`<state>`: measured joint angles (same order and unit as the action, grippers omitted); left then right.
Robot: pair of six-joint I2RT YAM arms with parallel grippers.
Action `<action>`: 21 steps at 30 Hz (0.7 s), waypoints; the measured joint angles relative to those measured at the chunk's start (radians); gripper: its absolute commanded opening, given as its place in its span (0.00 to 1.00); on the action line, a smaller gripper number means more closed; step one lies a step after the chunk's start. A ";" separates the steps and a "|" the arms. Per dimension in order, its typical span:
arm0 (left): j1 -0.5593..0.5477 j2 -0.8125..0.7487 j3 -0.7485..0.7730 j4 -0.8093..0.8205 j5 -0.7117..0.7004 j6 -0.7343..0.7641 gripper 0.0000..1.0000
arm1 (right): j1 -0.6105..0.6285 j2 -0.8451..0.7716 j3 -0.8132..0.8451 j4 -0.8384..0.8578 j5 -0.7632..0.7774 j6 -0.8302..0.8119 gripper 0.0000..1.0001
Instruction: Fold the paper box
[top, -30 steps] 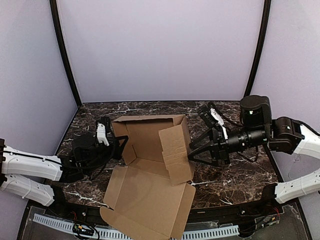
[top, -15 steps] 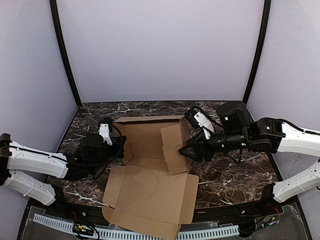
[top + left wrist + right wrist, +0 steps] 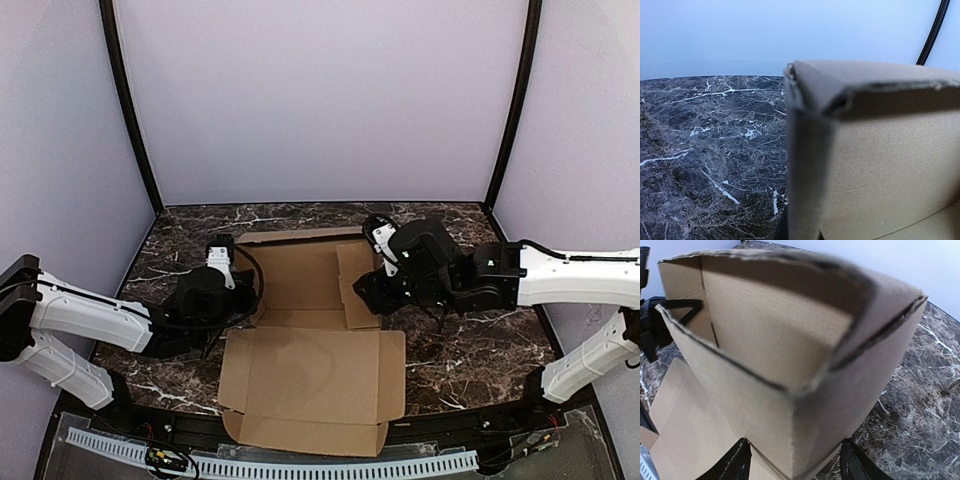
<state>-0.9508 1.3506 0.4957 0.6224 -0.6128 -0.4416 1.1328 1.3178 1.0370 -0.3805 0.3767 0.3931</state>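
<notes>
The paper box (image 3: pixel 300 285) is brown cardboard standing half folded in the middle of the table, its walls raised at the back and its wide lid panel (image 3: pixel 315 375) lying flat toward me. My left gripper (image 3: pixel 238 292) is shut on the box's left wall. In the left wrist view that wall (image 3: pixel 805 150) runs edge-on down to the left gripper (image 3: pixel 800 232), whose fingers are almost hidden. My right gripper (image 3: pixel 366 293) is open at the box's right side. In the right wrist view its fingers (image 3: pixel 735 462) stand either side of a box corner (image 3: pixel 800 440).
The dark marble table (image 3: pixel 470 360) shows on both sides of the box. Purple walls close in the back and sides, with black poles (image 3: pixel 510 110) at the corners. A white cable track (image 3: pixel 250 465) runs along the near edge.
The box has turned so its lid lies square to the near edge. My right arm has swung left up to the right corner, and the loose right flap now stands upright. The left arm followed the left wall.
</notes>
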 measured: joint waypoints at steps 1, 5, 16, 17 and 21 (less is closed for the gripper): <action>-0.008 0.005 0.006 0.004 -0.016 0.008 0.01 | 0.000 0.010 0.000 0.003 0.028 0.007 0.57; -0.031 0.017 0.013 0.030 -0.078 0.045 0.01 | 0.002 0.041 0.000 0.033 0.123 0.020 0.50; -0.083 0.022 0.010 0.095 -0.205 0.122 0.01 | 0.008 0.069 -0.093 0.227 0.298 0.015 0.30; -0.087 0.021 0.007 0.097 -0.213 0.126 0.01 | 0.008 0.072 -0.101 0.243 0.306 0.014 0.28; -0.101 0.021 -0.004 0.108 -0.235 0.134 0.01 | 0.008 0.074 -0.129 0.300 0.330 0.007 0.30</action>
<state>-1.0519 1.3716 0.4915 0.7300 -0.8478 -0.3077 1.1408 1.3922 0.9081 -0.0803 0.7063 0.4004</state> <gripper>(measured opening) 0.013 0.277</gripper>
